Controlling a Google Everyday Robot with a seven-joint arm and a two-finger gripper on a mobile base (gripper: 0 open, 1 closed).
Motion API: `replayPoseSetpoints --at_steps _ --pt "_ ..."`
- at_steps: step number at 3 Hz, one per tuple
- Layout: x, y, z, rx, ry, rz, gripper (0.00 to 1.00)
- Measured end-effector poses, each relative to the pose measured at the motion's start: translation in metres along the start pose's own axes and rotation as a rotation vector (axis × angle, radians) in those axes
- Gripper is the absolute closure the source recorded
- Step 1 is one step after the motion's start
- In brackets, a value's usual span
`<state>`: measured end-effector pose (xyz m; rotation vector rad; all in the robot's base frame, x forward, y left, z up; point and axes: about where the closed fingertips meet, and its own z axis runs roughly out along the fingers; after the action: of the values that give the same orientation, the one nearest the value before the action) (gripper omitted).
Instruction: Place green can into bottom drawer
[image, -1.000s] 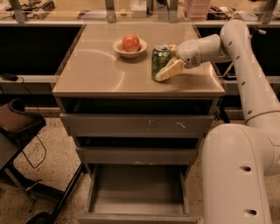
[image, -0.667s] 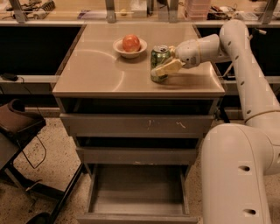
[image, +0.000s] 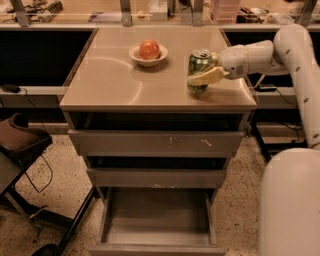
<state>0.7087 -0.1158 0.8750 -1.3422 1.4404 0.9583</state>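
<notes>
1. Since a second before, the green can (image: 199, 61) had shifted a little to the right across the cabinet top (image: 115, 85), toward the arm, and it had gone from upright to a slight tilt.
2. At the far left, a brown seat (image: 20, 141) stood over the speckled floor, beside the cabinet.
3. Left of the can and apart from it, a white bowl (image: 136, 53) holding a red apple (image: 149, 49) sat toward the rear of the top.
4. Below the top, the top drawer (image: 155, 143) and the middle drawer (image: 157, 178) stood slightly out. The bottom drawer (image: 157, 222) was pulled far out, with its flat grey floor showing.
5. The can stood at the right front part of the top, well above the bottom drawer and not in it. Whether its base touched the surface could not be told.
6. The gripper (image: 204, 70) reached in from the right with its jaws narrowed onto the can, holding it. One pale finger (image: 209, 77) lay across the can's front.
7. The white arm (image: 280, 50) ran off right and curved down the right edge.
</notes>
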Motion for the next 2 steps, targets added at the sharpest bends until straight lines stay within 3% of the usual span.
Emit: replayPoseSetpoints --at_steps 1,2 --pt "-0.035 0.051 -0.063 0.065 -0.046 -0.056 1.00" --pt "-0.035 0.128 -0.106 0.030 -0.047 -0.055 1.00"
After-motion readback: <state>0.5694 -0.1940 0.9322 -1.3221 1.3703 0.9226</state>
